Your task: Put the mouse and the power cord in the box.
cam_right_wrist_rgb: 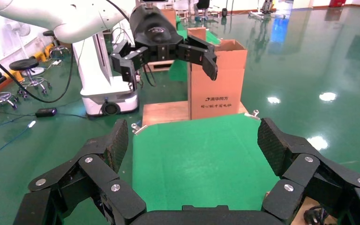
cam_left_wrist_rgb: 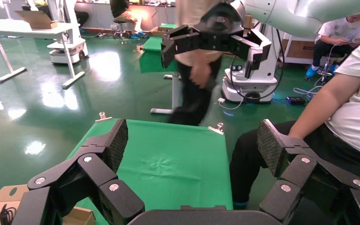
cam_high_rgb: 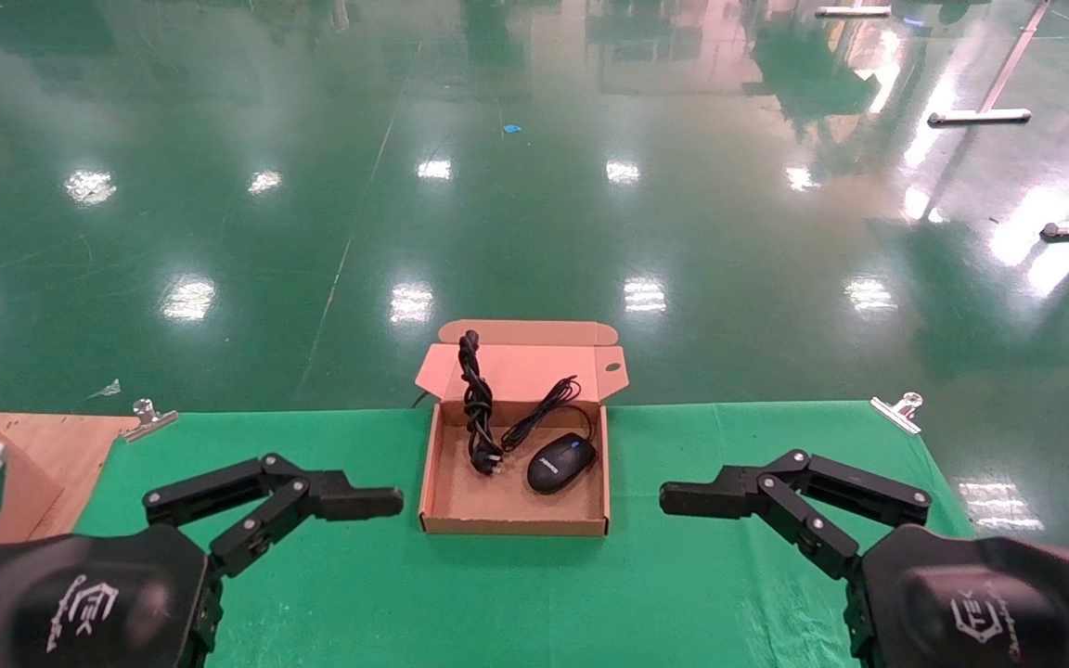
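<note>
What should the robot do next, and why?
Probably nothing more than keeping both hands back. The mouse and the power cord already lie inside the box, and the left hand and right hand hang open and empty on either side.

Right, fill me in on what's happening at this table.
Nothing is being handled right now. The mouse and the power cord both lie inside the open box on the green table. The left end effector and right end effector hover open on either side of it, holding nothing.
</note>
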Robot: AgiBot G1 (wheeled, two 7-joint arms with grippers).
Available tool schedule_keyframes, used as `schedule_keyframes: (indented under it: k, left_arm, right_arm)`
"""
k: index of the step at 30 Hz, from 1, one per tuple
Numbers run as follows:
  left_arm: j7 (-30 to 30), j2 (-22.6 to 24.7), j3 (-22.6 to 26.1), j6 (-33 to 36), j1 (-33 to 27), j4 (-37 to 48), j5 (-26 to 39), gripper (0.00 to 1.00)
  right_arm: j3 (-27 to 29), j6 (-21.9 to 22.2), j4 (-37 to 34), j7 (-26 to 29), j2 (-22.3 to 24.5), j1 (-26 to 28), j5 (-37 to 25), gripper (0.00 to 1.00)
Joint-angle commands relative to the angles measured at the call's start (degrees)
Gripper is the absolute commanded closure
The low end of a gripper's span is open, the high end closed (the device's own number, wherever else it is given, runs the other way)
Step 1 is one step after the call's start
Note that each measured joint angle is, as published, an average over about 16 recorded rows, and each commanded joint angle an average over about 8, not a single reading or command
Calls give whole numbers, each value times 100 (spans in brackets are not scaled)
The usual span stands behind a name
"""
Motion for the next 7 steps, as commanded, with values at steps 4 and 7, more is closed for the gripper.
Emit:
schedule_keyframes:
  k: [4,7]
  left_arm:
    - [-13,-19,-23,20,24,-35,-19,0]
    - [-3,-8,-9,7,11,-12,-13,0]
  right_arm:
    - [11,-8,15,5,11,-14,19,0]
    - [2,-1,0,1,1,-3,4,0]
